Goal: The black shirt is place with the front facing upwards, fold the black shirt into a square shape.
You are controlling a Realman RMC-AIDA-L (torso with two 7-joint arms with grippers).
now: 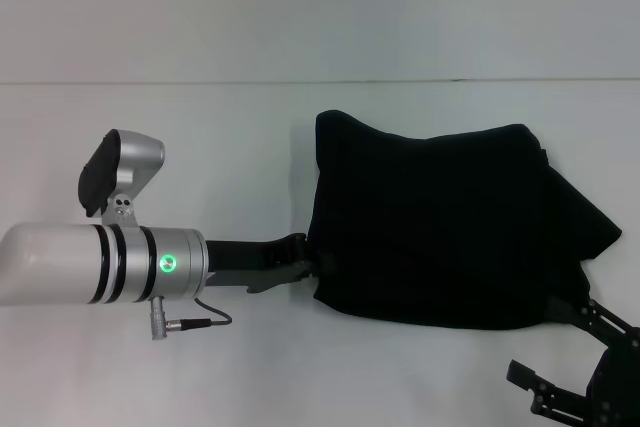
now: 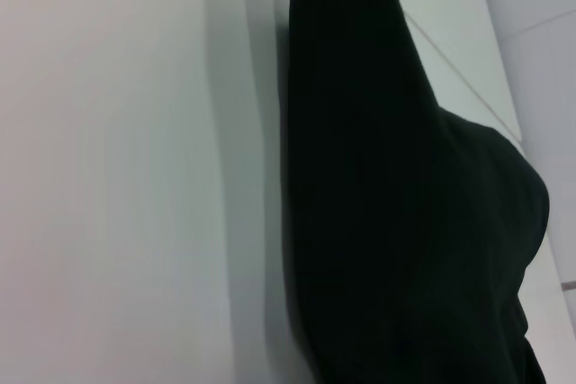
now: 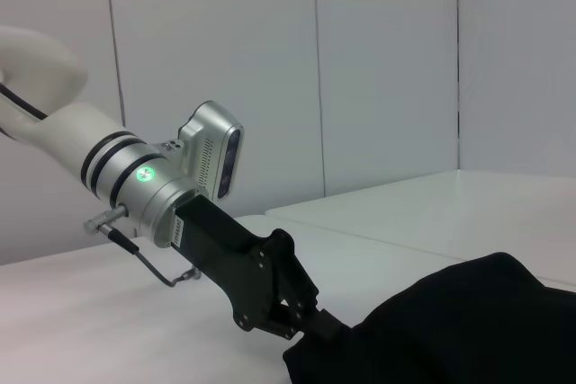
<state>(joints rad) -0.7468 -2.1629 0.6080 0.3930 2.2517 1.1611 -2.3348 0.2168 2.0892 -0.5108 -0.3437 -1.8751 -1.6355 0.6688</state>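
Note:
The black shirt (image 1: pixel 430 227) lies partly folded on the white table, a plain black face up, with no lettering or label showing. My left gripper (image 1: pixel 312 265) reaches in from the left and is shut on the shirt's left edge near its front corner. The right wrist view shows its fingers (image 3: pixel 301 321) pinching the cloth (image 3: pixel 450 330). The left wrist view shows the shirt (image 2: pixel 405 222) close up. My right gripper (image 1: pixel 552 345) is at the near right, open, its upper finger beside the shirt's near right corner.
The white table (image 1: pixel 200 127) ends at a pale wall behind. The left arm's white forearm (image 1: pixel 100 262) lies across the near left of the table. A sleeve bulges out on the shirt's right side (image 1: pixel 590 222).

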